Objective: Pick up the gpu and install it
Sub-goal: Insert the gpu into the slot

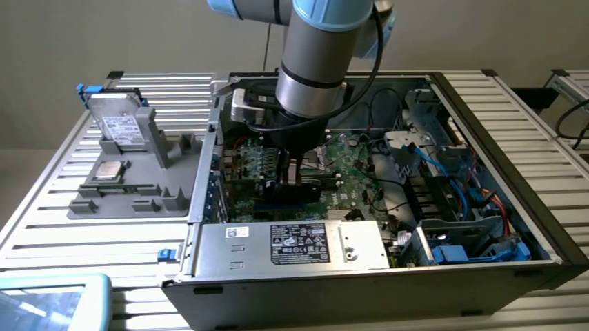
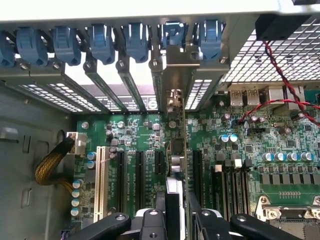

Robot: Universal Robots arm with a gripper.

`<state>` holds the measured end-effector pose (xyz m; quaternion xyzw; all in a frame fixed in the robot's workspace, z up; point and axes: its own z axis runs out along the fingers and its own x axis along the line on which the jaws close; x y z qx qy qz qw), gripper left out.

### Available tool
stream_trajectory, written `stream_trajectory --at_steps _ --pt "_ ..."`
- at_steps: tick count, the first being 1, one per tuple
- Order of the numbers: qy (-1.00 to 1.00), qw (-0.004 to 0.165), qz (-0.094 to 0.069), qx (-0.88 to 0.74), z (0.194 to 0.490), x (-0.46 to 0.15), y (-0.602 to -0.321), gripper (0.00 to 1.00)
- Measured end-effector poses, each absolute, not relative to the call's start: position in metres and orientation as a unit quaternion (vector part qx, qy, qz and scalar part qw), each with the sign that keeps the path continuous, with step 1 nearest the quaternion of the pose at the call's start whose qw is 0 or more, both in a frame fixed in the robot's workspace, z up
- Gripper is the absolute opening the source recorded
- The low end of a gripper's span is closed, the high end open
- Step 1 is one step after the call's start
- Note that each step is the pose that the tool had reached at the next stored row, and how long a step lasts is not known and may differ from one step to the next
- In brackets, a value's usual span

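Observation:
My gripper (image 1: 292, 178) reaches down into the open computer case (image 1: 501, 148), over the green motherboard (image 1: 354, 172). It is shut on the gpu (image 1: 294, 190), which shows as a dark block under the fingers. In the wrist view the gpu (image 2: 176, 165) stands edge-on between the black expansion slots (image 2: 139, 177). Its silver end bracket (image 2: 174, 75) lies against the rear slot openings, below the blue latches (image 2: 172, 35). My gripper (image 2: 177, 222) has one black finger (image 2: 150, 220) on each side of the card. Whether the card's lower edge is seated in a slot is hidden.
A grey tray (image 1: 175, 200) at the exterior view's left holds a silver white-labelled drive (image 1: 120, 127) and a small CPU chip (image 1: 110, 170). The power supply (image 1: 294, 245) fills the case's near side. Loose cables (image 1: 460, 165) crowd the right. A yellow-sleeved cable (image 2: 50, 167) runs beside the slots.

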<state>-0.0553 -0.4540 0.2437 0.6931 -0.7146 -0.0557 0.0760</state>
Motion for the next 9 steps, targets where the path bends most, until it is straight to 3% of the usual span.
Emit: stream_trajectory --at_steps 9 --pt "-0.715 0.076 -0.056 0.693 0.2437 -0.0548 -0.4542 0.27"
